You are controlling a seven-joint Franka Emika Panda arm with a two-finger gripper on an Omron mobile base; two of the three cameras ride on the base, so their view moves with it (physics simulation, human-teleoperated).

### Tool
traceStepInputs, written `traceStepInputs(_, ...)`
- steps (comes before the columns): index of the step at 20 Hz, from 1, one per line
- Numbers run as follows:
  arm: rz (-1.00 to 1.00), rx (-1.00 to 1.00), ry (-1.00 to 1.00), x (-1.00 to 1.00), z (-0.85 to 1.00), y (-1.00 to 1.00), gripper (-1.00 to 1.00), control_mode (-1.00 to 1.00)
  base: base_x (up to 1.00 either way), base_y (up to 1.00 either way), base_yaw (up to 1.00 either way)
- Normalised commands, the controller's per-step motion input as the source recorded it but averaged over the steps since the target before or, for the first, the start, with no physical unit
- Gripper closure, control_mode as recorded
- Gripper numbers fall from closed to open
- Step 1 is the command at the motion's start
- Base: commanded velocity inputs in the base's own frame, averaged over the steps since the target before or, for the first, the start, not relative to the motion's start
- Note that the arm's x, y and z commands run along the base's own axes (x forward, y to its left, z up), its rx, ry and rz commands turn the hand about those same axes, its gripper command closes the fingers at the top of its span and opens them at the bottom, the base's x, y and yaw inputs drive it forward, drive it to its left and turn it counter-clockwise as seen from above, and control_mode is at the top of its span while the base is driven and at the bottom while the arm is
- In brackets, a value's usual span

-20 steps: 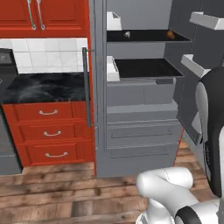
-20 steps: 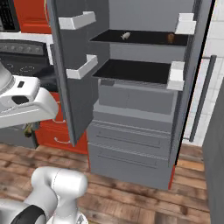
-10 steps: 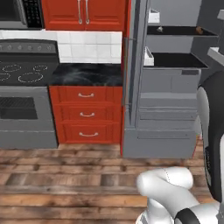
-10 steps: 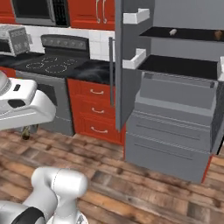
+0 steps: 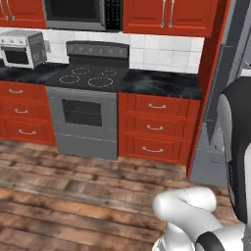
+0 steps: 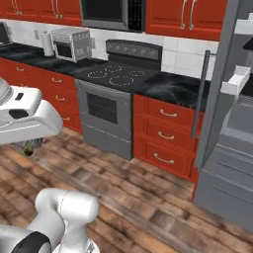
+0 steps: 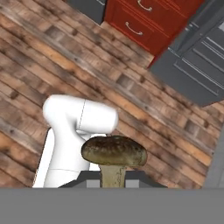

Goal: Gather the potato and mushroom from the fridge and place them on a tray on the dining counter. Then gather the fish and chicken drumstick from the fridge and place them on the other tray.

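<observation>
A brown-capped mushroom [image 7: 113, 151] with a pale stem stands upright between my gripper's [image 7: 113, 178] jaws, which are shut on the stem. In the right base view the gripper [image 6: 30, 146] hangs under the white hand at the left, over the wooden floor. The grey fridge [image 6: 232, 163] stands at the right with its door [image 6: 213, 94] swung open and its drawers below. A strip of the fridge [image 5: 226, 88] also lies along the right edge of the left base view. The potato, fish, chicken drumstick, tray and dining counter are out of view.
Ahead stands a grey stove [image 5: 90, 103] between red drawer cabinets [image 5: 157, 130] under a black counter. A toaster oven [image 6: 71, 43] sits on the counter at the left, with a microwave [image 5: 81, 13] above the stove. Wooden floor [image 5: 73, 196] stretches in front.
The whole picture has swung: the base has turned left, so the fridge has slid to the right edge and the stove has come into view. The gripper stays shut on the mushroom.
</observation>
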Motion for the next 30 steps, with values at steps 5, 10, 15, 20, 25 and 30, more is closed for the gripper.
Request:
traceStepInputs(5,0.0,0.0,0.0,0.0,0.0,0.0,1.0,1.0,0.3,0.75,0.35)
traceStepInputs(10,0.0,0.0,0.0,0.0,0.0,0.0,1.0,1.0,0.37,0.74,0.33)
traceStepInputs(15,0.0,0.0,0.0,0.0,0.0,0.0,1.0,1.0,0.44,0.72,0.33)
traceStepInputs(20,0.0,0.0,0.0,0.0,0.0,0.0,1.0,1.0,0.69,0.48,0.33)
traceStepInputs(25,0.0,0.0,0.0,0.0,0.0,0.0,1.0,1.0,1.0,-0.13,0.36)
traceStepInputs(30,0.0,0.0,0.0,0.0,0.0,0.0,1.0,1.0,1.0,-0.21,0.39)
